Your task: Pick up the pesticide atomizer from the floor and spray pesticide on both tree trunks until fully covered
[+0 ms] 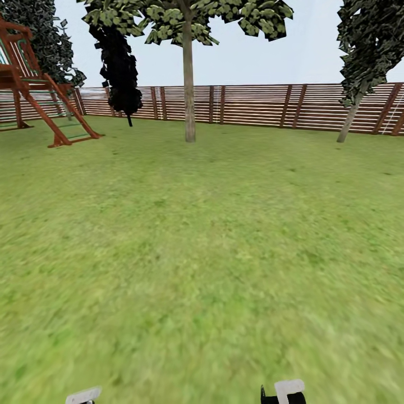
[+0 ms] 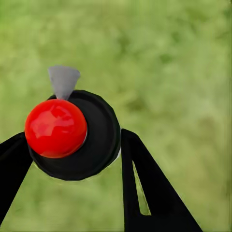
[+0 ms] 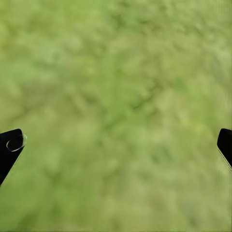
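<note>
I read no writing anywhere as my left pincer (image 2: pixel 72 150) clenched the one pesticide atomizer (image 2: pixel 72 135), my right pincer (image 3: pixel 116 145) hung released over grass (image 3: pixel 121 96), and two trees stood at twelve (image 1: pixel 189 95) and two o'clock (image 1: pixel 349 120).

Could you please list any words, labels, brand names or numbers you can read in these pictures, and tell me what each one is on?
There is no readable text in any of the views.
The pesticide atomizer, held between the fingers of the left hand, shows a plain red top and black body, with no label visible from this angle.
The fence and the wooden play frame carry no signs or numbers.
</note>
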### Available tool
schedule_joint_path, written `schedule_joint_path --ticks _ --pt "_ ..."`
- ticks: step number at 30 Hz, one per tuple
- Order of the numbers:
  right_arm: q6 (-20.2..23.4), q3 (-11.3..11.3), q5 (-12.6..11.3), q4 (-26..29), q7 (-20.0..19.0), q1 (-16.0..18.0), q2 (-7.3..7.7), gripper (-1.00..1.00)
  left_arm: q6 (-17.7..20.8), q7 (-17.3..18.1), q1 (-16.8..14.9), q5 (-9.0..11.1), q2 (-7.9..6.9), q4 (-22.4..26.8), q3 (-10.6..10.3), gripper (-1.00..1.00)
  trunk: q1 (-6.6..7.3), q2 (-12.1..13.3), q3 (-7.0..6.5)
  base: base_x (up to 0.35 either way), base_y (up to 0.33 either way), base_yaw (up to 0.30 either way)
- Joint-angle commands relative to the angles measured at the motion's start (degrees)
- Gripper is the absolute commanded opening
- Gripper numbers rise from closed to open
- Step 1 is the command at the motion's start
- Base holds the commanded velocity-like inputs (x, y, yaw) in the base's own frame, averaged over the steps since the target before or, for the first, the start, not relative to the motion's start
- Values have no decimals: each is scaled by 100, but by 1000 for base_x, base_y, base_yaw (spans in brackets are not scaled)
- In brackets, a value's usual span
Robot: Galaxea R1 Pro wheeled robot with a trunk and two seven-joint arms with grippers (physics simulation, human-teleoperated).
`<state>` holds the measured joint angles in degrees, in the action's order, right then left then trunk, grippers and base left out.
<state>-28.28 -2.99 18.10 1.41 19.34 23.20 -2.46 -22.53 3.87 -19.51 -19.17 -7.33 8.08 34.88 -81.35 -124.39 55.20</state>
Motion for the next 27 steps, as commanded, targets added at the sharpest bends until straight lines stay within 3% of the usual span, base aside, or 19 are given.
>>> schedule_joint_path --ticks 1,27 --pt "-1 0 0 0 0 0 0 100 -1 0 0 1 1 1 1 -100 0 0 0 338 0 0" --pt "-1 0 0 0 0 0 0 100 -2 0 0 1 0 1 1 -100 0 0 0 338 0 0"
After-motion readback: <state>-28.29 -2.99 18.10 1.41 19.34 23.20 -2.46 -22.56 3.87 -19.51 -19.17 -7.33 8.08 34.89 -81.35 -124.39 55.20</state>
